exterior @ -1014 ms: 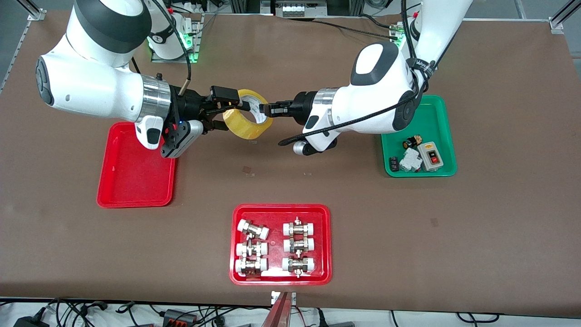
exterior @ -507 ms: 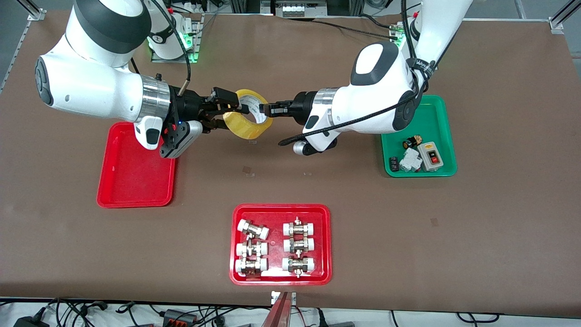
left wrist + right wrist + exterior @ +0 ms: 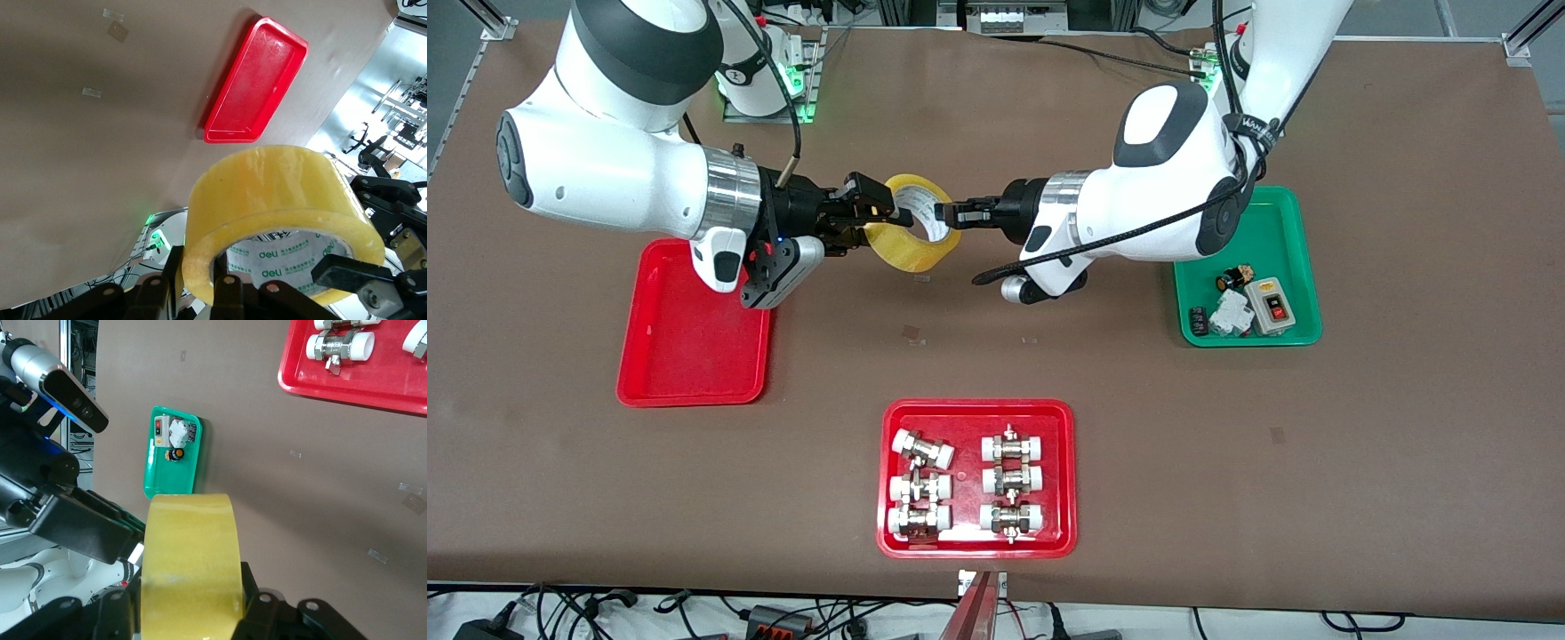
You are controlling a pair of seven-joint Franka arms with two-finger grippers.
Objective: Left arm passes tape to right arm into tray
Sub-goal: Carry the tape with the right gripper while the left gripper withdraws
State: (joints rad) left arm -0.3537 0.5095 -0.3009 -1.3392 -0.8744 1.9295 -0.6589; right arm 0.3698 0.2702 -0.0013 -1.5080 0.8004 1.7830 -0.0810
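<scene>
The yellow tape (image 3: 914,244) hangs in the air over the bare table, between the two arms. My left gripper (image 3: 947,213) is shut on the ring's wall, one finger inside the core and one outside; in the left wrist view the tape (image 3: 280,200) fills the space over my left gripper (image 3: 200,280). My right gripper (image 3: 864,220) is shut across the tape's width on the side toward the right arm; the right wrist view shows the tape (image 3: 190,547) pressed between its fingers (image 3: 252,590). The plain red tray (image 3: 685,347) lies empty under the right wrist and also shows in the left wrist view (image 3: 257,80).
A red tray with white-and-metal fittings (image 3: 976,542) lies nearest the front camera at mid-table. A green tray (image 3: 1294,267) with small electrical parts lies toward the left arm's end, under that arm's elbow. Cables run along the table's edges.
My right gripper's fingers have closed in on the tape; they stood wide around it a second ago. The tape has tipped slightly. The left arm has held still.
</scene>
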